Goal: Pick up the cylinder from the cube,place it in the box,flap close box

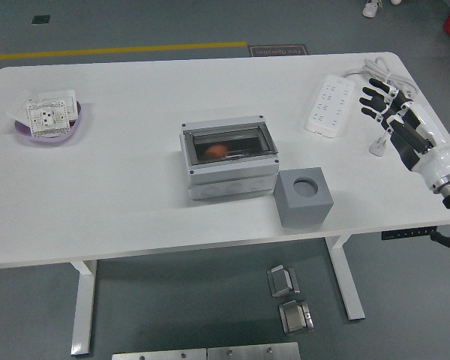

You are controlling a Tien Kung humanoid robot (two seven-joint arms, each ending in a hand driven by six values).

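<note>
The grey box (229, 161) stands at the table's middle with its clear flap lying shut over the top. An orange cylinder (217, 151) shows through the flap, inside the box. The grey cube (304, 196) sits just right of the box, near the table's front edge, and its round top hole is empty. My right hand (390, 112) is open and empty, fingers spread, over the table's right edge, far from the box and cube. My left hand is out of view.
A white power strip (330, 104) with its cable and plug (376, 147) lies at the back right, just left of my right hand. A purple bowl (49, 124) with white socket plates sits at the far left. Metal parts lie on the floor below.
</note>
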